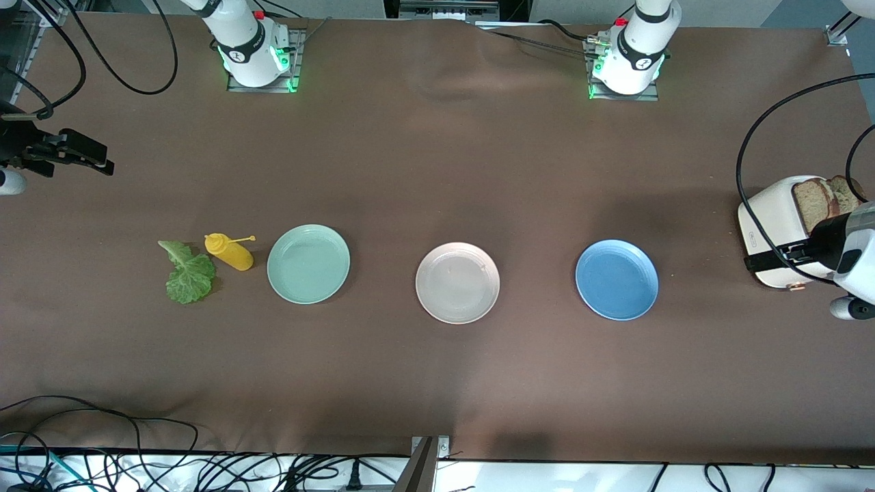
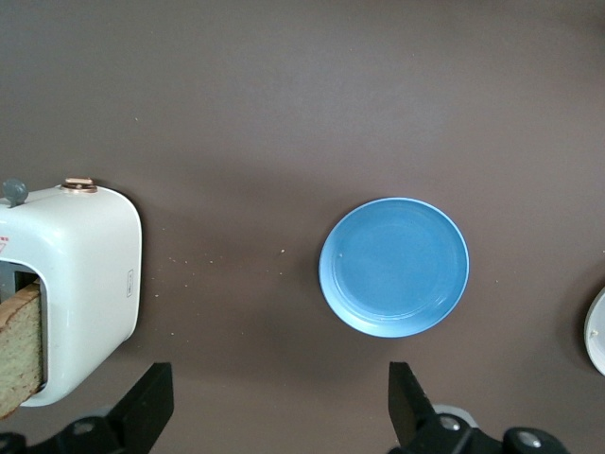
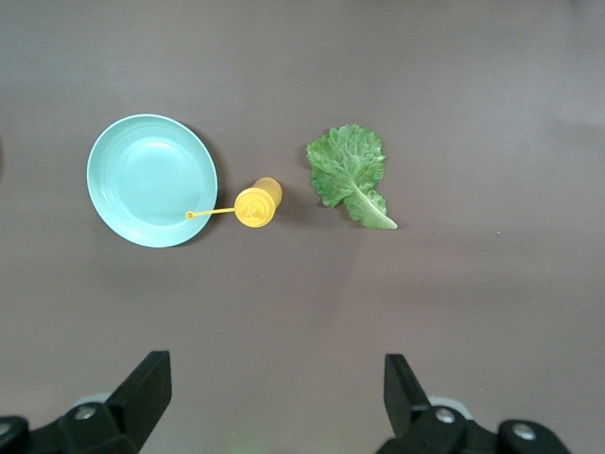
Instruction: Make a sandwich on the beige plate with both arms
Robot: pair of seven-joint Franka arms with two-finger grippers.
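Arms waited high at the table ends; I saw left gripper (image 2: pixel 279 411) and right gripper (image 3: pixel 274 407) wide open, empty. Bread (image 1: pixel 824 198) sat in toaster (image 1: pixel 769 219), lettuce (image 1: pixel 188 273) beside bottle (image 1: pixel 231 251), beige plate (image 1: pixel 457 282) mid-table.

The front view looks down from high above the table's near edge, facing the two arm bases, which stand at about 11 and 1 o'clock along its top; it takes in the whole brown table (image 1: pixel 437 383). The left wrist view looks straight down from well above the left arm's end of the table, with the blue plate (image 2: pixel 394 267) near its centre and the toaster (image 2: pixel 71 293) at 9 o'clock; the front view shares both, plate (image 1: pixel 616 279) and toaster (image 1: pixel 772 232). The right wrist view looks straight down over the right arm's end, sharing the mint-green plate (image 3: pixel 151 180), yellow bottle (image 3: pixel 257 204) and lettuce leaf (image 3: pixel 350 172) with the front view.
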